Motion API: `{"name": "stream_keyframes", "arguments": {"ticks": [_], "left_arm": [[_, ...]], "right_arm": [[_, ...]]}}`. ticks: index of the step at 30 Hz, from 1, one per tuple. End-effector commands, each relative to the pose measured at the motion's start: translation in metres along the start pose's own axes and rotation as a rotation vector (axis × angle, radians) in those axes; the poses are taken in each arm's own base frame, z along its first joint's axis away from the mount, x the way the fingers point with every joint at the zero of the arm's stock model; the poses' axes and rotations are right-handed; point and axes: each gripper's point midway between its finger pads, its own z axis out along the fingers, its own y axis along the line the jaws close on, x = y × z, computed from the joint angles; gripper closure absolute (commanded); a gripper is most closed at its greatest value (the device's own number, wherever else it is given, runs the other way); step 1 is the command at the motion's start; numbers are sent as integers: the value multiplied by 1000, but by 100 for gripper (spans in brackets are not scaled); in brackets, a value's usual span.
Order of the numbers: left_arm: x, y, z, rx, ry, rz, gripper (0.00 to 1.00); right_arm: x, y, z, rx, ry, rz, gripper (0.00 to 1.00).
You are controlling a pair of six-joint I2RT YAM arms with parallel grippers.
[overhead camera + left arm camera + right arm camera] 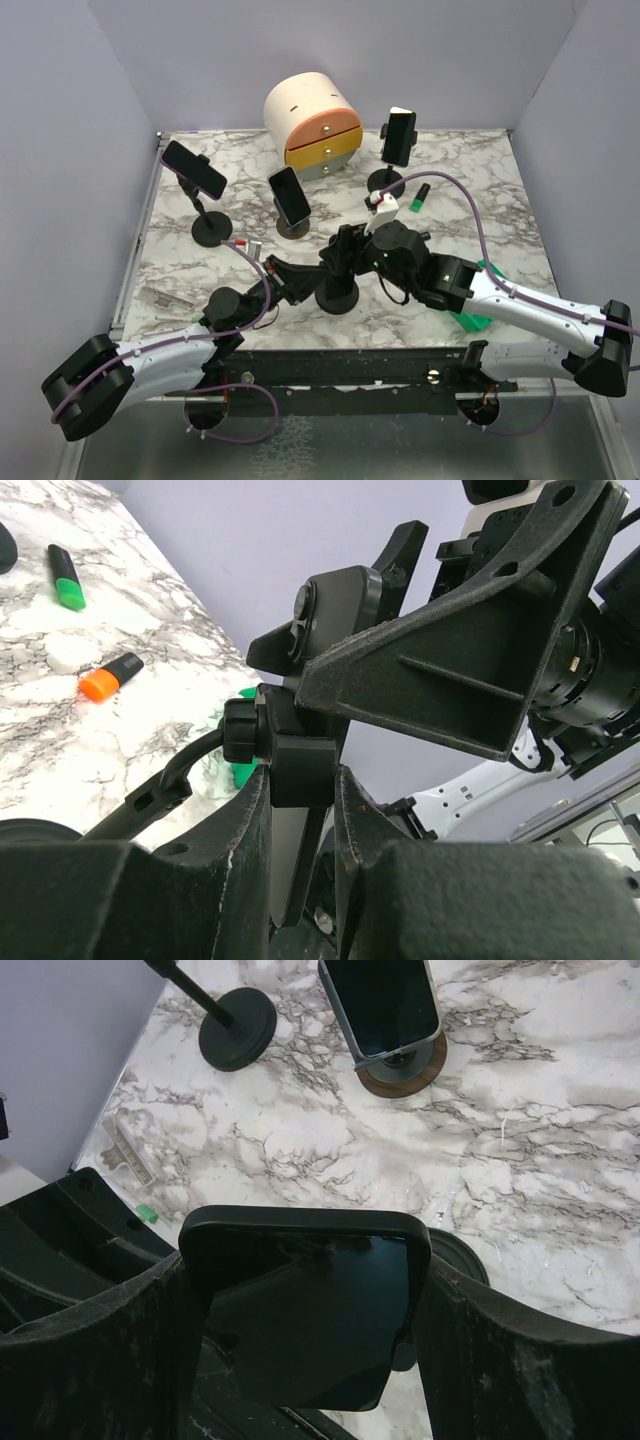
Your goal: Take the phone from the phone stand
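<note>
Phone [300, 1310]: one black slab with rounded corners and a glossy dark screen. It sits in the near phone stand [338, 297] at the middle of the marble table [470, 170]. My right gripper [308, 1325] is clamped on it, one rough black finger against each side.

Phone stand: black, with a round flat base and a thin stem. My left gripper [300, 855] is clenched on the stem, with a pad pressed to either side.

Right wrist view only: the phone's screen face-on, and the rim of the stand's base behind it.

Left wrist view only: the stem's square block and ribbed knob above my fingers. An orange-capped marker [110, 676] lies on the marble beyond.

Top view only, the whole table:
- Left phone [195, 168], tilted on a tall black stand.
- Middle phone [289, 197], upright on a brown-rimmed round base.
- Back phone [400, 135], upright on a black stand.
- Green marker [420, 197], lying just beside the back stand's base.

Container: one drawer unit [313, 125] at the back edge. It is a cream, rounded drum with an orange drawer over a yellow one. Both drawers are shut and I cannot see their contents.

Surfaces: white marble with grey veins, matte grainy gripper fingers, plain lilac walls.
</note>
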Motion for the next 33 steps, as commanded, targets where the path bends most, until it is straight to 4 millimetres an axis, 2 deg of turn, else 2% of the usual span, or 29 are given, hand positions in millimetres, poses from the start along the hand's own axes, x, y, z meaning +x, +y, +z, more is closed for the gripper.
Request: {"name": "stream_keyframes", "arguments": {"ticks": [1,18,26,33], "left_arm": [[1,10,-7,-22,-21,-44,100],[3,1,-9,38,-17,-70,100],[0,6,-11,21,-43,-76,100],[3,8,-10,15,-32,-75,100]], "right_arm": [[14,-19,-9,29,37,-19,100],[7,-1,-17,-102,-11,-5,100],[7,0,-23,-129,-27,-2,100],[6,11,-26,-199,-36,-11,100]]}}
